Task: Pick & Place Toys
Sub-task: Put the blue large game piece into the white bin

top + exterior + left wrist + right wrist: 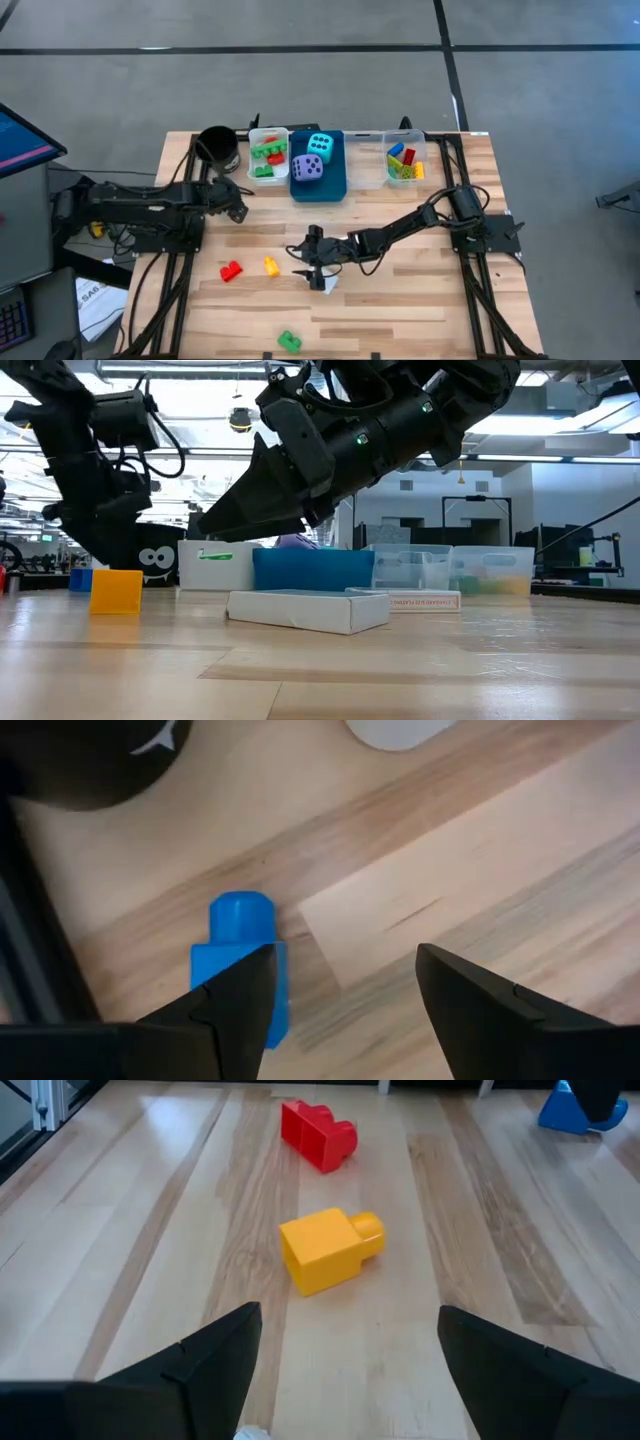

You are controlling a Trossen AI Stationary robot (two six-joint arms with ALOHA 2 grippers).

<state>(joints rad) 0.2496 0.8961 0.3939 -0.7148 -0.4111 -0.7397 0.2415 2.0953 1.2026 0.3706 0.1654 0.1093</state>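
I am hovering the right gripper (312,262), fingers spread wide and empty, over the small white box (327,283), facing the small yellow plastic brick (330,1250) just beyond it; next I judge I should lower and close. The left gripper (340,1010), also wide, is waiting near the black cup (217,146) beside a small blue plastic brick (238,960).

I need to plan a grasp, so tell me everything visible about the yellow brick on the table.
The yellow brick is a small glossy plastic block with one round stud, lying tipped on its side on the wooden table, stud pointing sideways. It touches nothing else: the red brick lies apart beyond it, and the open right gripper faces it without contact.
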